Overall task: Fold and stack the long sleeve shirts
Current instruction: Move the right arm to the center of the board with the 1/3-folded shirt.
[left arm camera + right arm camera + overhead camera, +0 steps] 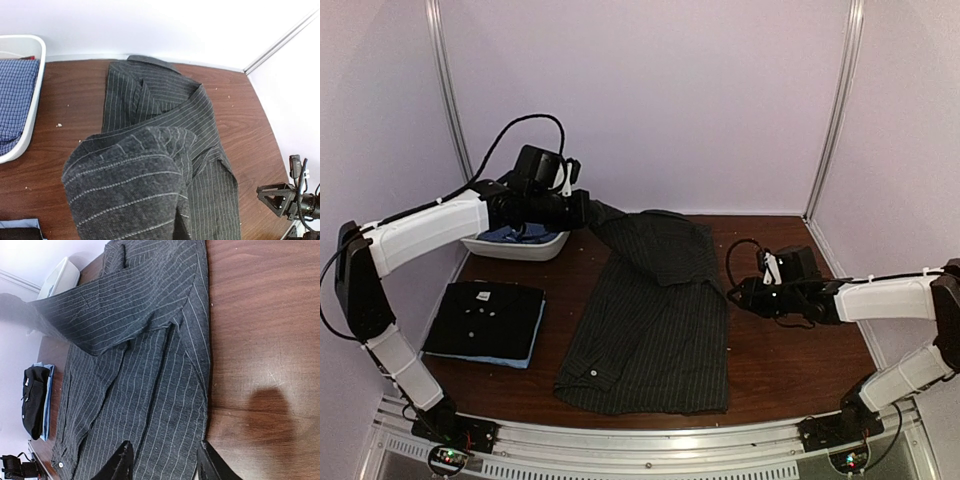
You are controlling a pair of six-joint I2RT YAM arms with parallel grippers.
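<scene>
Charcoal pinstriped shirt (650, 330) spread mid-table; upper-left corner lifted, clamped in left gripper (588, 212), fingers buried under cloth in wrist view; right gripper (165, 465) parted, empty, over shirt's right edge; folded black shirt (485, 315) at left covering most of light blue shirt (47, 405).

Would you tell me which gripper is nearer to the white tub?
Left. The left gripper holds the pinstriped shirt just right of the white tub; the right gripper sits beyond that shirt, farther off.

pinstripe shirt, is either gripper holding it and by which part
The left gripper holds the pinstripe shirt by a lifted far-left fold, probably a sleeve. The right gripper is open, holding nothing.
</scene>
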